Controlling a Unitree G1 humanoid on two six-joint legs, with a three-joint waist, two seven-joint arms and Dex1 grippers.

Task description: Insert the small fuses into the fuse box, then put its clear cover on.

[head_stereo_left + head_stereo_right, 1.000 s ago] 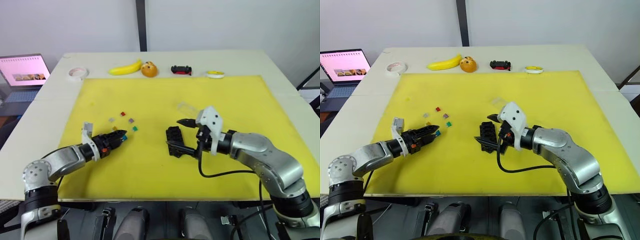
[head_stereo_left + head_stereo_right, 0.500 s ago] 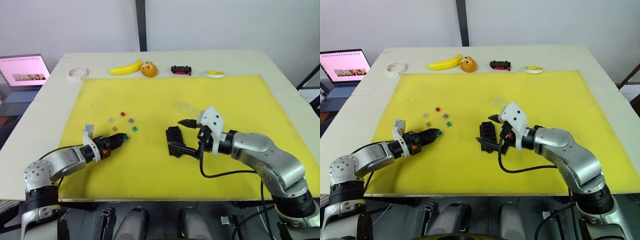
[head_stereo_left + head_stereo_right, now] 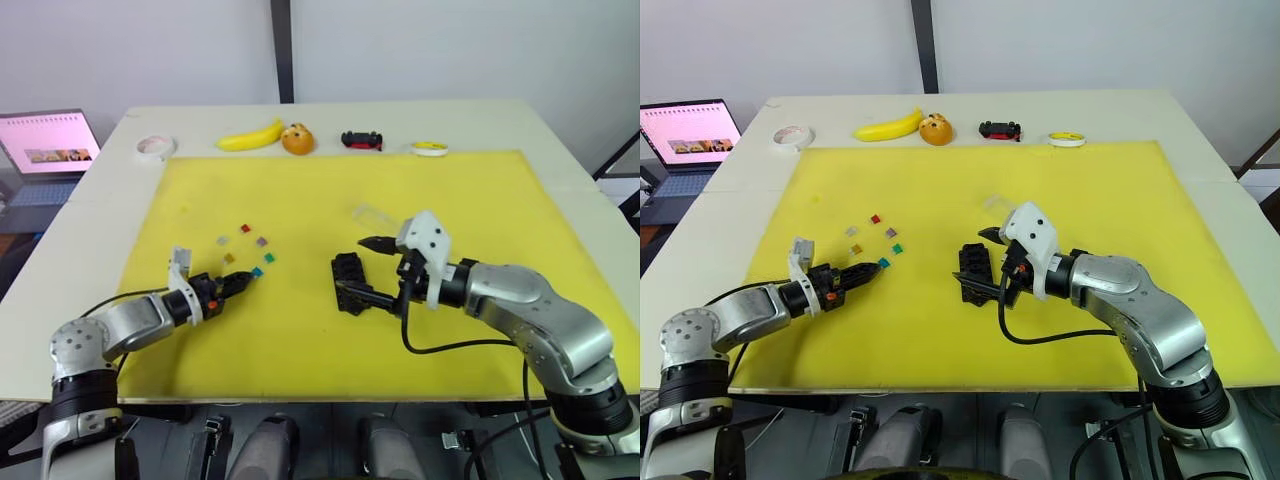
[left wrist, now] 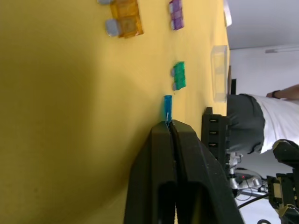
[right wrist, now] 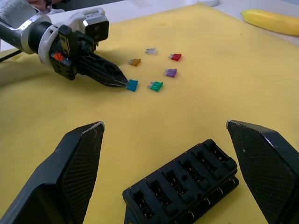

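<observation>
One yellow mat (image 3: 320, 330), pale table (image 3: 560, 140)

I see my two silver-grey arms with black joint rings, white camera housings at both wrists, a black cable looping under my right forearm, and pointed black fingers (image 5: 105, 72).

A yellow mat (image 3: 330, 340) covers most of a pale table (image 3: 560, 125). Along the table's far edge lie a tape roll (image 3: 156, 146), a banana (image 3: 252, 136), an orange-coloured fruit (image 3: 298, 139) touching the banana's end, a black-and-red toy car (image 3: 362, 139) and a small yellow disc (image 3: 431, 148). An open laptop (image 3: 48, 145) stands off the table's far left corner.
</observation>
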